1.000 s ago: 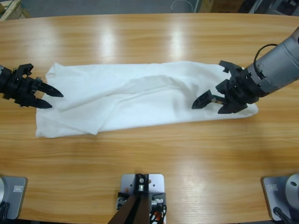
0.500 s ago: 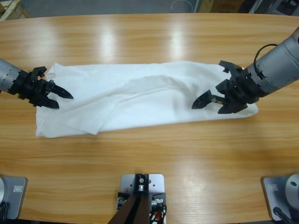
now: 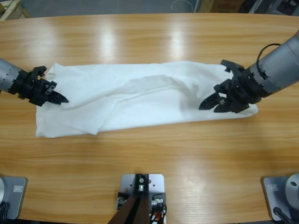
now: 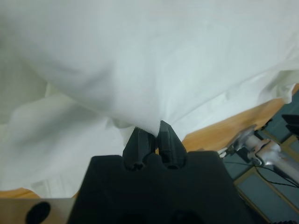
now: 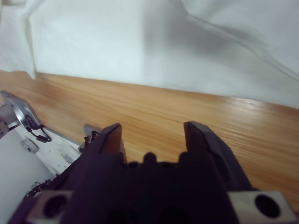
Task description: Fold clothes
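The clothes (image 3: 140, 100) are one white T-shirt lying as a long creased strip across the middle of the wooden table (image 3: 149, 158). My left gripper (image 3: 63, 100) sits at the shirt's left end, and in the left wrist view this gripper (image 4: 150, 133) is shut with a pinch of the white cloth (image 4: 140, 56) at its tips. My right gripper (image 3: 208, 106) hovers over the shirt's right end, pointing left. In the right wrist view it (image 5: 154, 135) is open with nothing between its jaws, above bare wood (image 5: 163, 116), with the shirt (image 5: 140, 42) beyond.
Bare wood runs on all sides of the shirt, widest toward the near edge. The table's far edge (image 3: 149, 15) crosses the top of the high view, with floor beyond it.
The left gripper moved in onto the shirt's left end and shut on the cloth. The right gripper drew back slightly to the right, its jaws less spread.
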`<state>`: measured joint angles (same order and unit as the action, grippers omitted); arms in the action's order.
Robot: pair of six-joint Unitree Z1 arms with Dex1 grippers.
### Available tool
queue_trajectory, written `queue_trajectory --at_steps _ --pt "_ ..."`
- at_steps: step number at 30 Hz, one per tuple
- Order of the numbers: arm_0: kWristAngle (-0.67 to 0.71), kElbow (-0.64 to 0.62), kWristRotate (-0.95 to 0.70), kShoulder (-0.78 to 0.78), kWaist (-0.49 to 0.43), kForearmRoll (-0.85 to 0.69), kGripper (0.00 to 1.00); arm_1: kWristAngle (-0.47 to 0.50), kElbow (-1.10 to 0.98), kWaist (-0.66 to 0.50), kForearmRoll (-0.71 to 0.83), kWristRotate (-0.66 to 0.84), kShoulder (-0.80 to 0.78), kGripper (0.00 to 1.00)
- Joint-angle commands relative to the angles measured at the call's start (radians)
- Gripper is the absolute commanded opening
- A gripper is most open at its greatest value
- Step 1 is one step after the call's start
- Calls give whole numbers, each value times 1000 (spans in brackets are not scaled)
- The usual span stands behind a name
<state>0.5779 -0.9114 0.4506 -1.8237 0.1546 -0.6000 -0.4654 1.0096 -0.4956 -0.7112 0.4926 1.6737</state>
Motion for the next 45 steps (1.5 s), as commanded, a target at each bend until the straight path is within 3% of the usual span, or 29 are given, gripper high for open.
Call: queue_trajectory --at_steps 1,10,16,22,30,45 --pt "-3 21 -7 111 -42 5 0 26 -41 66 -7 -24 -60 563" --pt "-9 20 -12 155 -124 -11 0 14 -55 234 -59 -115 -82 577" --pt "-9 17 -12 151 -132 -14 0 -62 -117 311 -32 -82 -82 623" --pt "-12 14 -19 149 -133 -15 0 -99 -52 492 -35 -161 -48 623" --pt "-15 8 -29 144 -135 -17 0 -97 115 501 -45 -228 119 623" --pt "-15 -1 -34 121 -133 -18 0 -43 124 592 -38 -324 273 623"
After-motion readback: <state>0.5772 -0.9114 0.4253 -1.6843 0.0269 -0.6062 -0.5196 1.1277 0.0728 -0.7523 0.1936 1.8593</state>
